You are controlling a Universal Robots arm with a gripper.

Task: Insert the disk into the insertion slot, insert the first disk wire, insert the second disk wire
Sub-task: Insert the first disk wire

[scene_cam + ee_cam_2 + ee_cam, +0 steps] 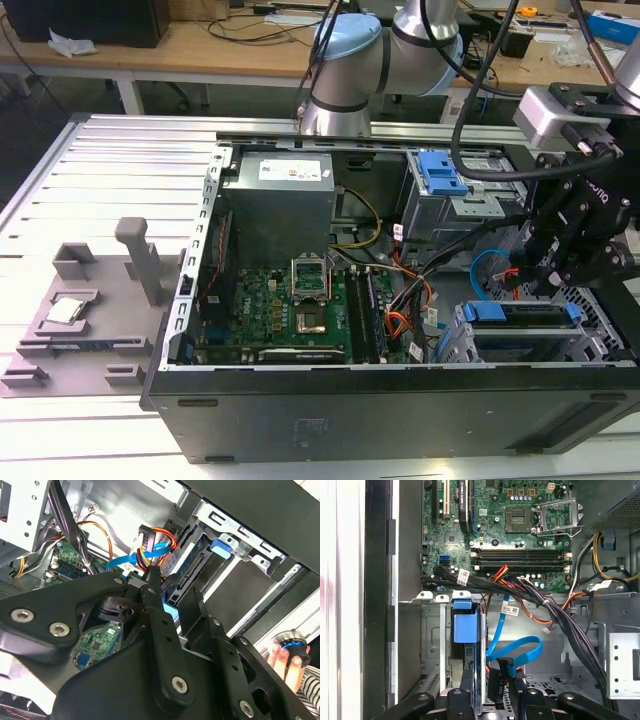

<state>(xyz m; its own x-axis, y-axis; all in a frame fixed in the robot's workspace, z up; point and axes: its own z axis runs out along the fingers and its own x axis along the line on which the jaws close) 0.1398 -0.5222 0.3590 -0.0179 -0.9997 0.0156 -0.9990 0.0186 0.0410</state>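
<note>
The disk point(520, 312) sits inside the insertion slot point(592, 345) at the case's front corner on the exterior view's right. Its blue carrier point(465, 627) shows in both wrist views. My gripper point(174, 584) hangs open just behind the disk's rear edge point(192, 569), with a gap between its black fingers point(152, 587). The first disk wire point(162, 532), red and orange strands on a dark plug, dangles free just beyond the fingertips. The second disk wire point(520, 647) loops beside that plug. Its light blue band point(150, 552) passes behind the plug.
The motherboard point(300, 310) and a thick black cable bundle point(555, 615) lie toward the case's middle. A grey cage with a blue latch point(440, 175) stands to the left of my gripper in the exterior view. A person's hand point(280, 655) holds a round device outside the case. A grey fixture point(90, 310) rests on the table.
</note>
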